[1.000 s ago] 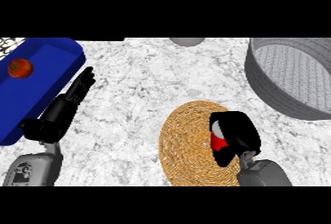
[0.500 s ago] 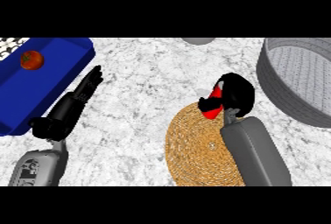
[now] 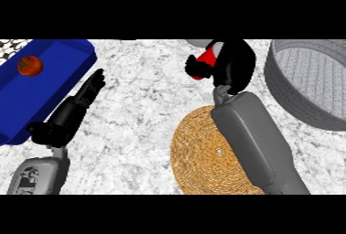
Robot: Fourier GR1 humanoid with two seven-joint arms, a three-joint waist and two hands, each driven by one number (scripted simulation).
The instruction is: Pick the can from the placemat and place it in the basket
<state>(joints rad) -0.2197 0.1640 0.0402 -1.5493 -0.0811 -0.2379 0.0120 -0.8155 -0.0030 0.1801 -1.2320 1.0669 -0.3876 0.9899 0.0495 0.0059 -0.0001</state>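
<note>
Right hand is curled round the can. Only a red sliver shows between the black fingers, so I can't tell how much of the can is wrapped. The can is off the placemat, held over bare tabletop on the far side. It's left of the basket and not over it yet.

Risks from here, my read:
- The basket wall looks tall, and height over its rim can't be read from this steep view. A flat sweep right could clip the rim with the can or the fingers, so lift before crossing.
- The visible part of the can pokes out the left side of the hand, away from the basket. If only one end is held, a wrist swing could twist it loose before it reaches the opening.
- An early release puts it on the tabletop beside the basket, and a round can would roll.
- A grey round thing sits just beyond the hand. Overshooting far could bump it.

Left hand is flat with straight fingers, resting by the blue tray, well apart from all this.

Versus half a second back: hand and can were over the placemat's far edge and are now clear of it, farther out. The forearm now stretches across the mat. A second back the hand was down on the mat around the can. The left hand's pose is unchanged.
</note>
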